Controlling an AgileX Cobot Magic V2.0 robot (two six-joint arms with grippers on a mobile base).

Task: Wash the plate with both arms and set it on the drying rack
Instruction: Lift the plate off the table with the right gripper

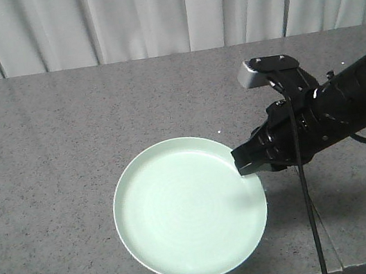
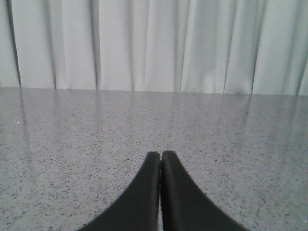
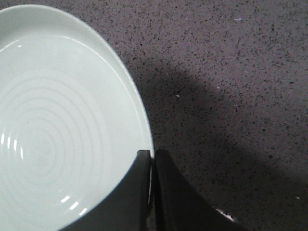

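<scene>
The plate (image 1: 188,210) is being pinched at its two o'clock rim by the right gripper (image 1: 244,165), likely for lifting, while the left gripper (image 2: 160,155) is being held pressed together, empty

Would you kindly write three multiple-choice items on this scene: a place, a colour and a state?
1. Where does the right pincer meet the plate? A. its centre B. its rim C. its underside only
2. What colour is the plate? A. red B. black C. pale green
3. How is the left pincer? A. shut, empty B. wide open C. holding a sponge
Answers: 1 B, the rim sits between its fingers in the right wrist view; 2 C, plain in the front view; 3 A, its fingers touch, nothing between, over the counter.
</scene>
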